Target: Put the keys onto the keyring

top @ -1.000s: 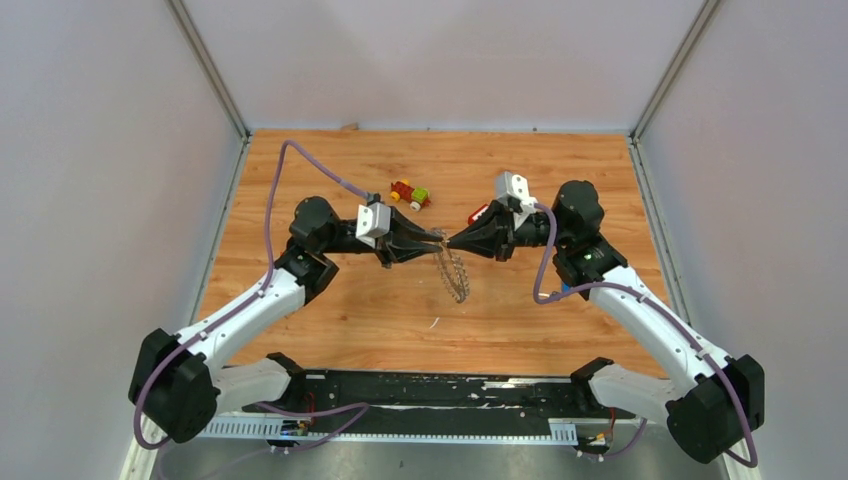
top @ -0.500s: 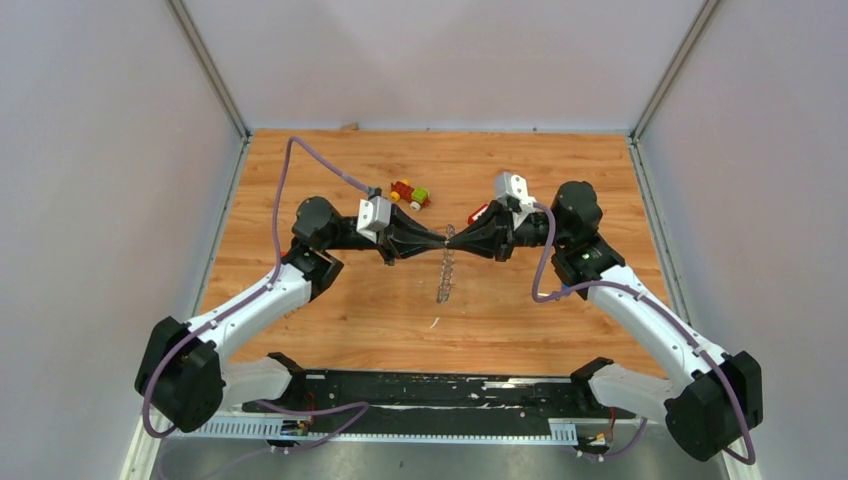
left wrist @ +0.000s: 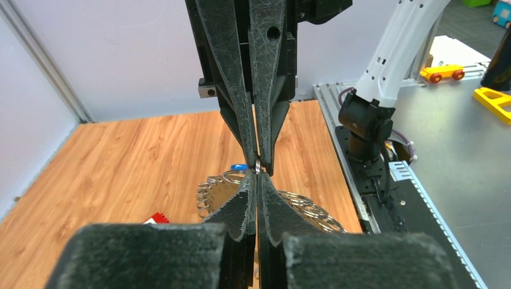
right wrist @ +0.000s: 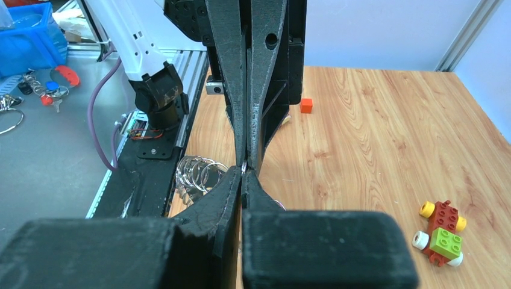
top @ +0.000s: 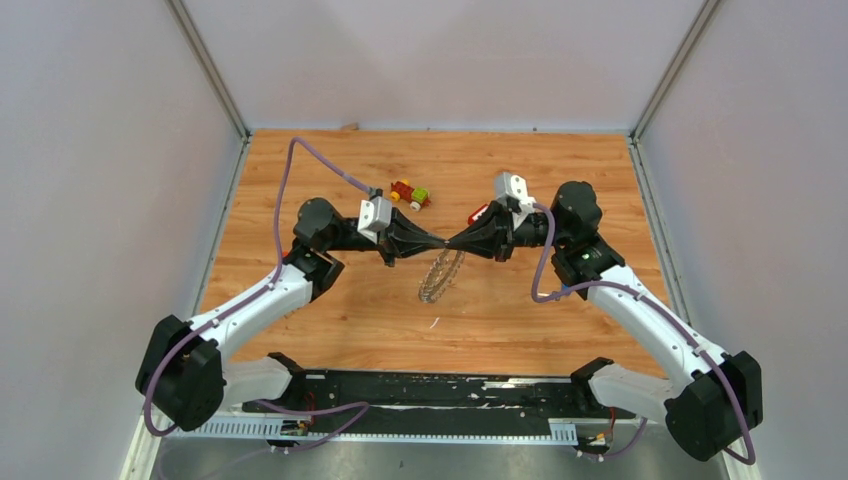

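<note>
The left claw [top: 438, 243] has just closed tip-to-tip against the right claw [top: 452, 243], which stays clamped on the hanging keyring [top: 437, 278]. The ring has swung toward frame left, and threading appears not yet started.

Left pincer [top: 438, 242], right pincer [top: 452, 243] tip-to-tip, keyring [top: 440, 275] dangling; toy [top: 410, 194] behind; nearside free

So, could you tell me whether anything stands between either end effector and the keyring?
Nothing visible does. The right end effector is shut on the top edge of the keyring, and the left end effector, also shut, meets it tip to tip at the same spot; the ring hangs below them.
</note>
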You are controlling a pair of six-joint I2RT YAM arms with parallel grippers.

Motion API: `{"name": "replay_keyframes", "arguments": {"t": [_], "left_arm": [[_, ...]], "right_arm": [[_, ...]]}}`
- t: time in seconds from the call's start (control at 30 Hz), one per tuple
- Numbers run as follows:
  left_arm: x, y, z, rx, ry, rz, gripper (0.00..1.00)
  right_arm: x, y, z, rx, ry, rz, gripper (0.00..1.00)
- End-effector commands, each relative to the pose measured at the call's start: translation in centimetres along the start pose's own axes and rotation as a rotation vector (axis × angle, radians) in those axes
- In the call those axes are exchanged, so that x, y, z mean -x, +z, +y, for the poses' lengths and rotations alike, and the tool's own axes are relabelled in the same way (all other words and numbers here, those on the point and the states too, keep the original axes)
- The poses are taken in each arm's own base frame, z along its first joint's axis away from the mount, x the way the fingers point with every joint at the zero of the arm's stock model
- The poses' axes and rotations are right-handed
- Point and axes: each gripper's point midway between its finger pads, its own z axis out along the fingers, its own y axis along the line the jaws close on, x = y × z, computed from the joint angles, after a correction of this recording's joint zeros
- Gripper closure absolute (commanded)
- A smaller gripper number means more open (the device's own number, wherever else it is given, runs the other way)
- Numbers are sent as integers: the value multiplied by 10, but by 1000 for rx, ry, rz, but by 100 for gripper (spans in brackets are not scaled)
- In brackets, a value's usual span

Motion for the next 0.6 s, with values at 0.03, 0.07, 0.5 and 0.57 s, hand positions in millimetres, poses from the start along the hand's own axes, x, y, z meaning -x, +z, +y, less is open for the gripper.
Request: {"name": "replay_keyframes", "arguments": {"t": [0.03,0.07,0.5,0.57], "left_arm": [[-3,-2,0,9,-2,29,100],[-2,-3,0,17,-5,35,100],[-7,-15,7,137,16,287,100],[-14,-20,5,159,-5,364,100]], "right_arm": [[6,-1,-1,-10,-66,-10,100],[5,-2,-3,-16,-72,-6,100],[-18,-9,-19,-106,-139,89,72],[-20,-10,-19,-106,-144,93,69]]}}
